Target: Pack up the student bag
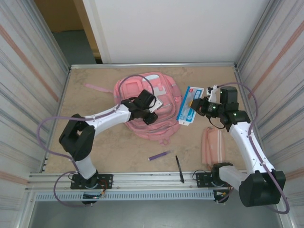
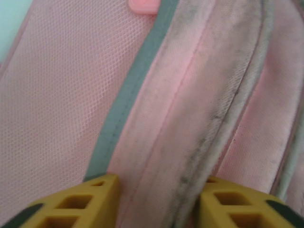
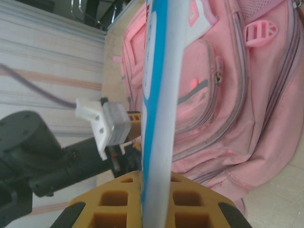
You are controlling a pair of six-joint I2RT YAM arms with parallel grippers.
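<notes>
Pink backpack (image 1: 159, 124) lies flat at the middle of the table (image 1: 95, 137), toward the back, with its front pockets facing up.

Your left gripper (image 1: 149, 115) is down on top of the backpack. In the wrist view its yellow fingers (image 2: 95, 199) stand either side of a grubby padded seam next to a grey zip band. You cannot tell whether they are pinching the fabric or only straddling it.

Your right gripper (image 1: 199, 108) is pressed together on a thin blue-and-white packet (image 1: 188, 105), held just beside the backpack's right edge and seen edge-on from the wrist.

A slim pink pencil case (image 1: 213, 145) lies by the right arm. A purple pen (image 1: 159, 155) and a black pen (image 1: 179, 168) lie near the front edge, apart from the backpack.
</notes>
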